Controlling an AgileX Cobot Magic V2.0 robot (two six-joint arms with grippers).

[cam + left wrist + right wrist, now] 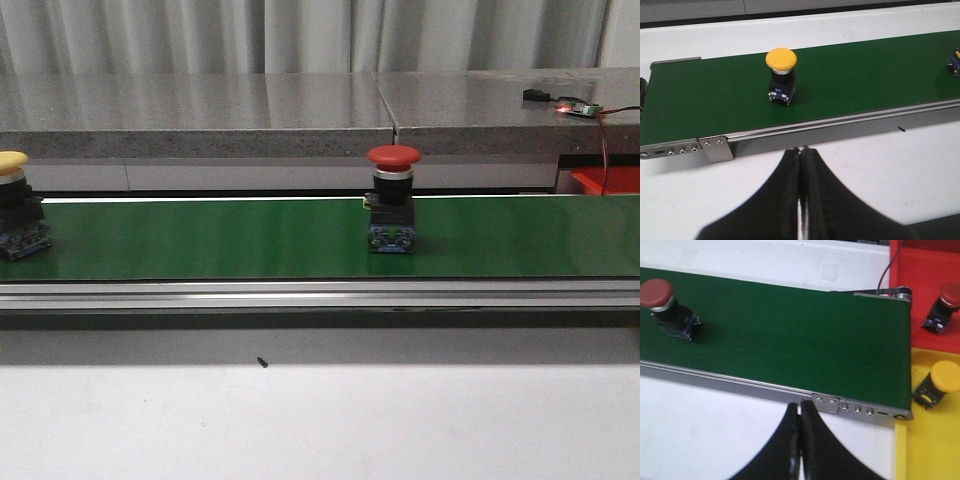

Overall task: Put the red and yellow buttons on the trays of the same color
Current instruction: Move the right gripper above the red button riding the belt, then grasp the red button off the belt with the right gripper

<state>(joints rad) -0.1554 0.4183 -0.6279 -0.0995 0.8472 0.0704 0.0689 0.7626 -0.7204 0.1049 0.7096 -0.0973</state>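
A red button (393, 211) stands upright on the green conveyor belt (250, 240), a little right of the belt's middle in the front view and about midway across the belt's width. A yellow button (16, 219) stands upright near the belt's left end, cut by the picture's edge in the front view; the left wrist view shows it whole (781, 75), set about midway across the belt's width. The two are well apart.

Past the belt's right end sit two trays side by side. The red tray (925, 295) holds a second red button (943, 307), tilted, and the yellow tray (925, 445) holds a second yellow button (936, 384), lying tilted near the belt's end bracket.

The left tool (801, 165) is clenched with its fingers pressed together on nothing, over the white worktop (320, 420) just in front of the belt's near rail. The right tool (800, 415) is likewise clenched and empty, over the worktop beside the belt's right end.

A small dark speck (262, 362) lies on the worktop near the rail.
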